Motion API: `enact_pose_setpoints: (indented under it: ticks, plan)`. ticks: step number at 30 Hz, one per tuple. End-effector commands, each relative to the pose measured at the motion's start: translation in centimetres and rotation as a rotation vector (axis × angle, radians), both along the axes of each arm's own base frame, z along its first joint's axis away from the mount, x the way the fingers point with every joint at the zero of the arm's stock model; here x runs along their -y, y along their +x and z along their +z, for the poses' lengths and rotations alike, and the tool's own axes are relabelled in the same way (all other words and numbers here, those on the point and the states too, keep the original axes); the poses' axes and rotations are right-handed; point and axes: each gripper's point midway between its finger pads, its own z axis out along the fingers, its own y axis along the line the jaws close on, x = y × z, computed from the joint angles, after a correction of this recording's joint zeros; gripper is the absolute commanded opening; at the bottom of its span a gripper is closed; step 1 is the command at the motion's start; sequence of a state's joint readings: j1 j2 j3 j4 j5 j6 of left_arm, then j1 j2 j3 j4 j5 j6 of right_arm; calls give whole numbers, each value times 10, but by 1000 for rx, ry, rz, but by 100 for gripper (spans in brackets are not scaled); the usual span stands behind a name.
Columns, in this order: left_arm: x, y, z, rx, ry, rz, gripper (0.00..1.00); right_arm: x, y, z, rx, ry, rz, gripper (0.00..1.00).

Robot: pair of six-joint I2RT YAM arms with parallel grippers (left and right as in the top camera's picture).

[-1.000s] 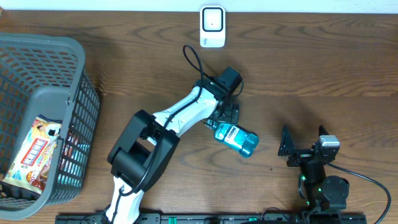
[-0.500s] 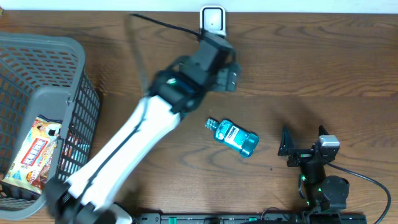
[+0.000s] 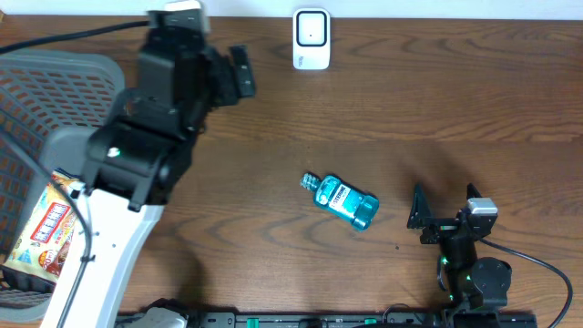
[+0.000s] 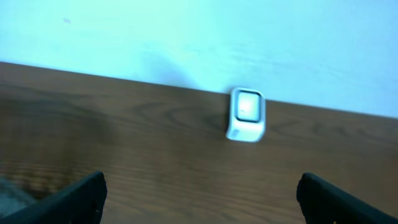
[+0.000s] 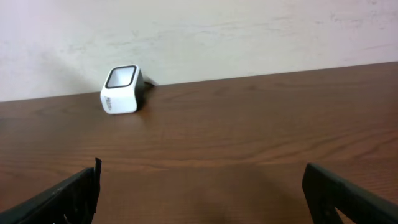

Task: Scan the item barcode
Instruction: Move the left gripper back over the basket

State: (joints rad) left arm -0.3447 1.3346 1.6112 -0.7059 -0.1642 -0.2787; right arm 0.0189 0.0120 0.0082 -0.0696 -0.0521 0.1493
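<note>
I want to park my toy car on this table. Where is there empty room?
Biggest free patch: the bare wood right of the white scanner, between the back wall and the right arm. Also free: the strip between the scanner and the blue bottle. The left side is crowded by the grey basket and the left arm.

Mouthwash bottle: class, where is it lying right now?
Overhead view: the mouthwash bottle lies on its side near the table centre, left of the right gripper, untouched.
</note>
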Motion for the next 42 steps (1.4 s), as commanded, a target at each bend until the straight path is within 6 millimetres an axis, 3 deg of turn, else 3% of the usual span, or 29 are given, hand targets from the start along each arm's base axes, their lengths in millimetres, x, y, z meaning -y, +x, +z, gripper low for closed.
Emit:
enact_pose_setpoints:
  ticks: [1,16,21,27,31,37,42]
  plan:
    - [-34,-6,15,37,36,66,98,1,0,-1,0,6,-7,99]
    - [-130,-29,61,152,19,322,98,1,0,-1,0,6,-7,99]
    - [-190,-45,56,142,-22,588,98,1,0,-1,0,6,-7,99]
    - [-259,-68,14,29,-165,909,98,1,0,-1,0,6,-7,99]
    - [-293,-83,-36,-122,-271,1115,98,1,0,-1,0,6,-7,99]
    - [-312,-115,-117,-394,-424,1419,98,1,0,-1,0,6,-7,99]
    - [-313,-135,-156,-497,-514,1611,98,1,0,-1,0,6,-7,99]
